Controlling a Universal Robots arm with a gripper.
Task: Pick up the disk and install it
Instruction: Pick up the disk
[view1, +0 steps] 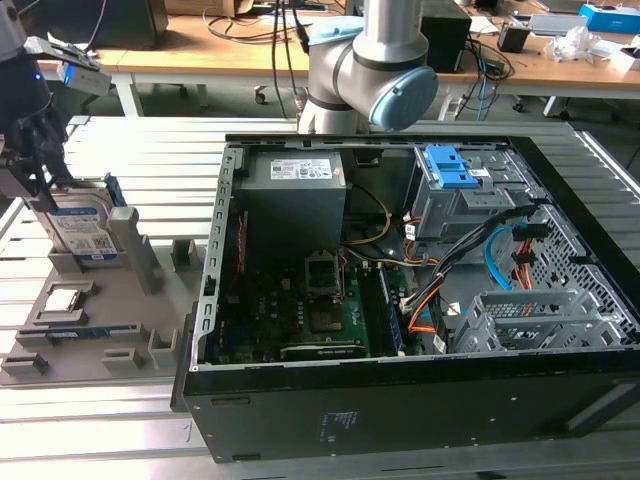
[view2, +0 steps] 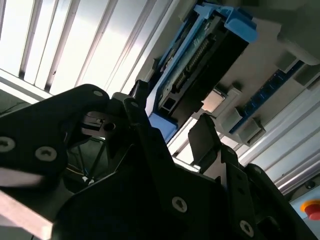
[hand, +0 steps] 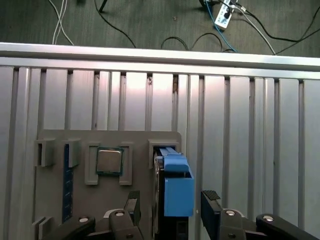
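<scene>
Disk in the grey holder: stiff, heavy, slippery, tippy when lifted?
The disk looks like a rigid metal block, so likely stiff and dense for its size. Its blue frame looks smooth plastic, possibly slippery. Standing on edge in the holder, it may tip once freed.

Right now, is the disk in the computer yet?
Not yet. Nothing looks done: the disk stands in its grey holder, outside the computer. In hand: the open pincer straddles it, a finger on each side, not gripping. Left: grabbing, lifting and installing it.
</scene>
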